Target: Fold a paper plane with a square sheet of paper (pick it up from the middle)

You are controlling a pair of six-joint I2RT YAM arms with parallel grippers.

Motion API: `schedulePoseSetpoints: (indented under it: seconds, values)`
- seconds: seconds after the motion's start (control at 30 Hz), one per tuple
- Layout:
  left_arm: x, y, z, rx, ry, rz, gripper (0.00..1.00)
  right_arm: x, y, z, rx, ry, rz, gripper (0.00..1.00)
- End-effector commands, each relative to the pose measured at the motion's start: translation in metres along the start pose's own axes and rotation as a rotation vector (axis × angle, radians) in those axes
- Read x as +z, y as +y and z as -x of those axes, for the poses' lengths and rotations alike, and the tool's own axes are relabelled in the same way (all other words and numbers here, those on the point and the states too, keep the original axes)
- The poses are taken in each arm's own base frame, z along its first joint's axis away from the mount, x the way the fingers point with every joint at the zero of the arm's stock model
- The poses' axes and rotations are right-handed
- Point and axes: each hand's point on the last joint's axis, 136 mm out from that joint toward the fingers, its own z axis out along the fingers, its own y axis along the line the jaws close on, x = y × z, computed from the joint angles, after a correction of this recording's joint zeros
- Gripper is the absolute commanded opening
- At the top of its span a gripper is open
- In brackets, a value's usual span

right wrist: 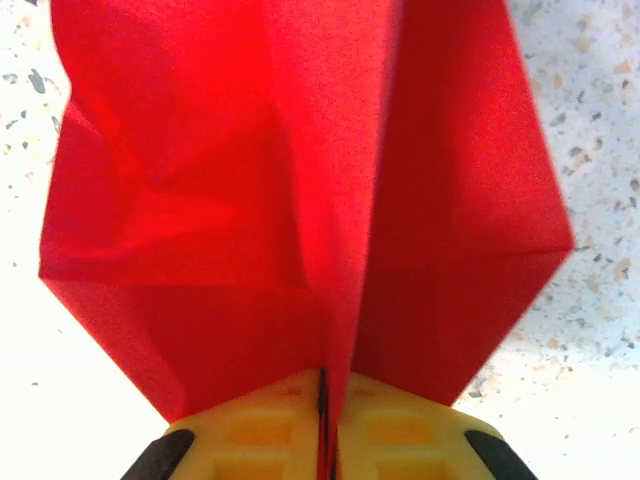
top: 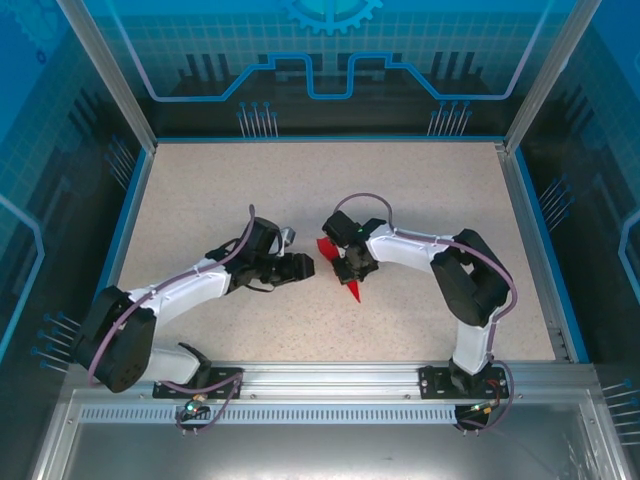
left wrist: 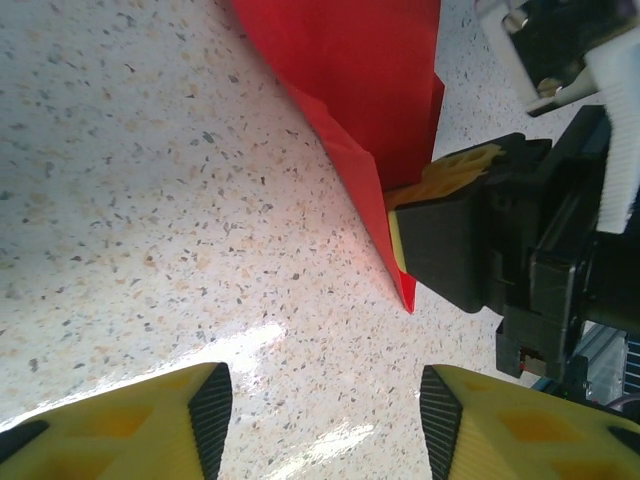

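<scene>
The square sheet of paper is bright red and folded into a creased, pointed shape, its tip toward the near edge of the table. My right gripper is shut on it. In the right wrist view the yellow pads pinch the centre crease, and two red flaps spread away on either side. My left gripper sits just left of the paper, apart from it. Its jaws stand open over bare table. Ahead of them are the red point and the right gripper's finger.
The speckled beige table is ringed by a blue border and transparent walls. Both arm bases are bolted to the metal rail at the near edge.
</scene>
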Motion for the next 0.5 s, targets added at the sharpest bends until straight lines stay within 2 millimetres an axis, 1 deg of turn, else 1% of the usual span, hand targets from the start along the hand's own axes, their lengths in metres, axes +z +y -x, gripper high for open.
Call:
schedulePoseSetpoints:
  seconds: [0.0,0.1,0.23,0.47]
  values:
    - [-0.005,0.012,-0.009,0.011,0.026,0.029,0.56,0.005,-0.006,-0.007,-0.056,0.031,-0.079,0.11]
    - [-0.005,0.013,-0.011,0.011,0.032,0.027,0.57,0.006,-0.005,-0.005,-0.062,0.016,-0.078,0.13]
    - [-0.004,0.014,-0.012,0.011,0.039,0.02,0.57,0.004,0.002,-0.002,-0.083,-0.007,-0.058,0.18]
    - [-0.002,0.017,-0.015,0.009,0.053,0.018,0.57,0.013,0.003,-0.004,-0.091,0.005,-0.056,0.18]
